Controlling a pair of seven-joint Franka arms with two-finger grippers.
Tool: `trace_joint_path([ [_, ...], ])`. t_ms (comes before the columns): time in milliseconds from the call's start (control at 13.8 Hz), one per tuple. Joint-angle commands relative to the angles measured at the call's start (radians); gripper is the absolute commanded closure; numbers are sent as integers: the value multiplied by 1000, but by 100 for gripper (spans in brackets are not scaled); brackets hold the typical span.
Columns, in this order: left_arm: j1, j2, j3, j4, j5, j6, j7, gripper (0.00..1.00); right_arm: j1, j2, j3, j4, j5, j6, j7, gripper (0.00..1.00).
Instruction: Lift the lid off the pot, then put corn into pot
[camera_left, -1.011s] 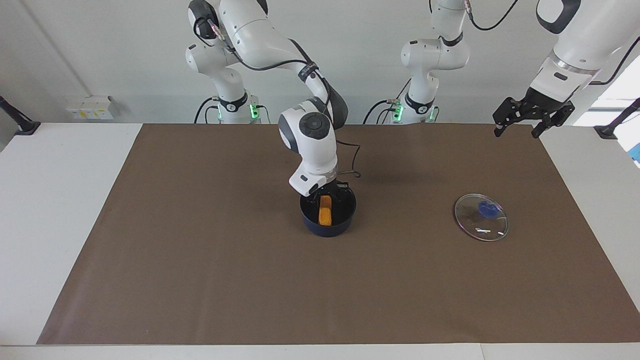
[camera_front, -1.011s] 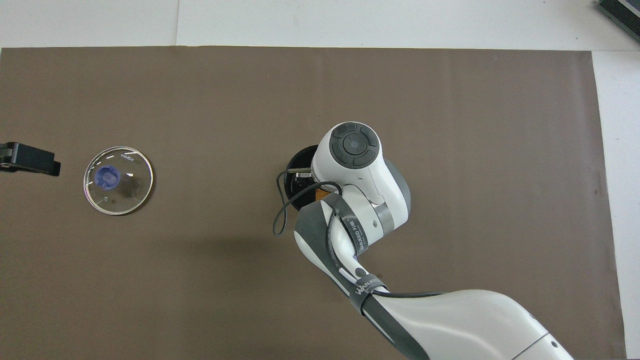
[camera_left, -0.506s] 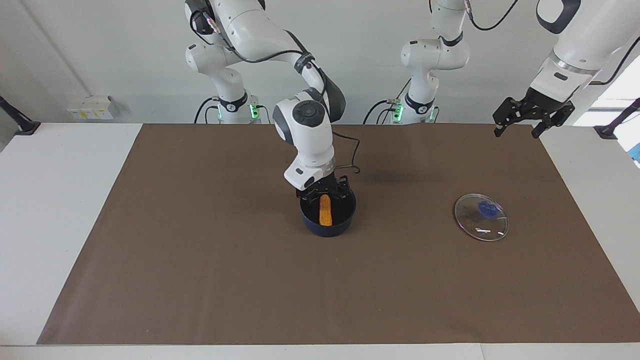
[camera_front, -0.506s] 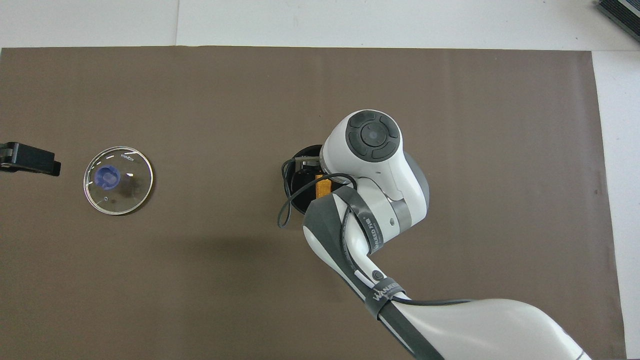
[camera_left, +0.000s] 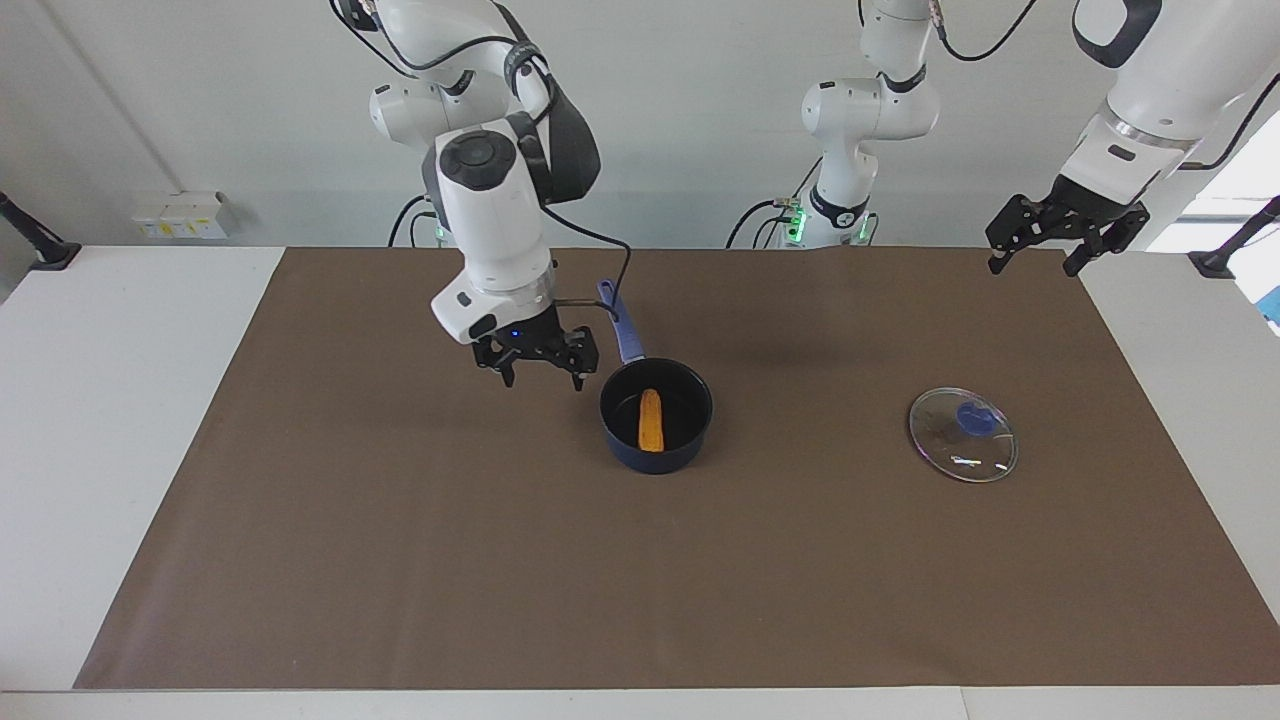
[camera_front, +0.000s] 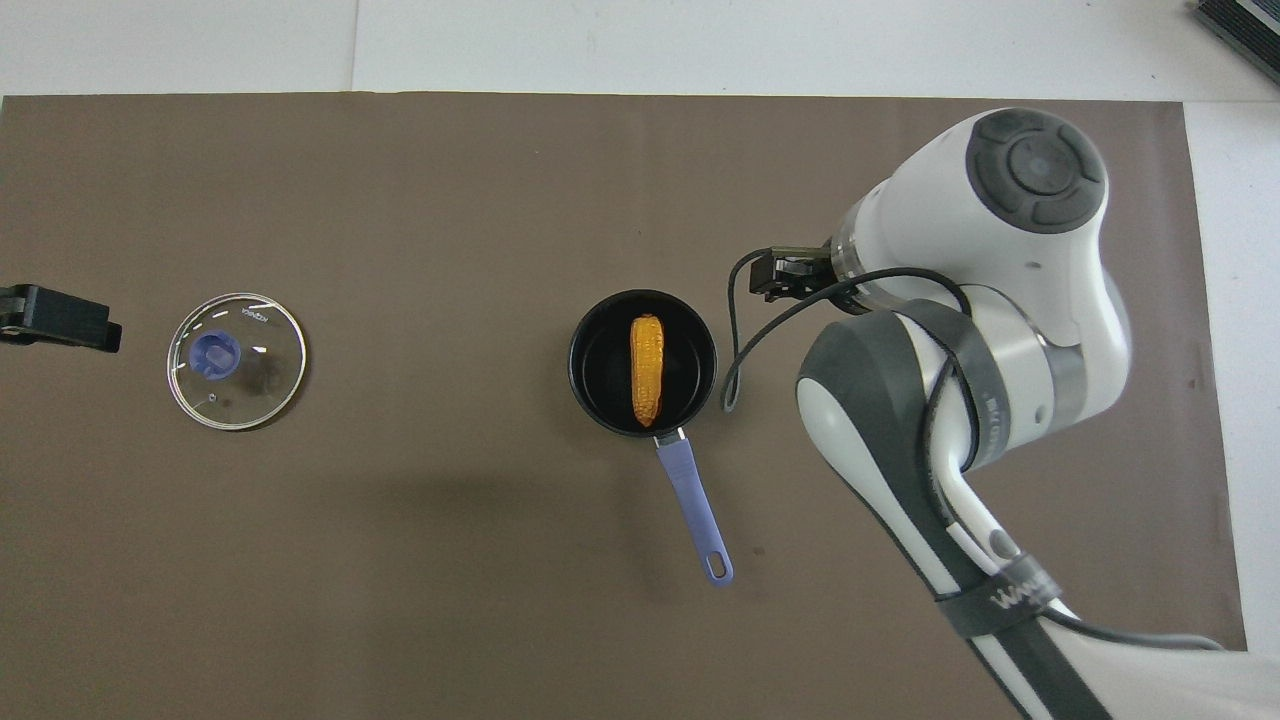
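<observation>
Corn (camera_left: 650, 420) now lying loose along the black floor of the pot (camera_left: 656, 445), centre of the facing view; a second ago pinched there by the right gripper (camera_left: 536, 365), half a second ago just let go with the gripper low over the rim. Right gripper since risen and swung off toward the upper left of that frame, over bare brown mat (camera_left: 400, 560) beside the pot; fingers spread wide, nothing between them, nothing touched. Pot handle (camera_front: 690, 500), hidden under the arm in both earlier overhead views, now plain to see, running from the pot toward the bottom of the overhead frame. In that overhead frame the right gripper (camera_front: 783, 274) and much of its arm showing, just right of the pot and clear of it, with a black cable looping down from it. Lid (camera_left: 962, 435) flat on the mat at right of the facing frame, well apart from the pot, blue knob up, same spot as before. Left gripper (camera_left: 1065, 235) parked at upper right of the facing frame over the mat's edge, unmoved across all three moments, fingers spread, empty; waiting. Reading of it: lid off, corn in, release clean, both steps looking done. Nothing obvious left but getting the right arm back to rest; little risk, cable hanging close to the pot rim the only thing worth watching.
</observation>
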Motion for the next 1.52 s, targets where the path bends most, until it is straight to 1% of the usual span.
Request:
trace_joint_path([
  [0,6,-2,-4,7,10,-17,4,0,-84,-68,11,-15,-20,-66,-87,0],
  [217,8,-2,-4,7,10,-17,4,0,-167,-142,11,-10,-19,-141,-148,0],
  [433,6,-2,-4,7,10,-17,4,0,-204,-209,7,-9,-11,-233,-203,0],
  [506,6,-2,-4,7,12,-17,4,0,-217,-223,6,3,-5,-265,-208,0],
  [722,6,-2,-4,7,12,-17,4,0,-226,-229,0,72,0,-378,-219,0],
  [867,6,-2,-4,7,12,-17,4,0,-243,-237,-5,108,3,-460,-294,0],
  [939,6,-2,-4,7,12,-17,4,0,-249,-257,-8,105,6,-478,-329,0],
  [1084,6,-2,-4,7,12,-17,4,0,-247,-295,-16,57,4,-469,-340,0],
  [1445,6,-2,-4,7,10,-19,4,0,-258,-292,-20,59,13,-448,-403,0],
])
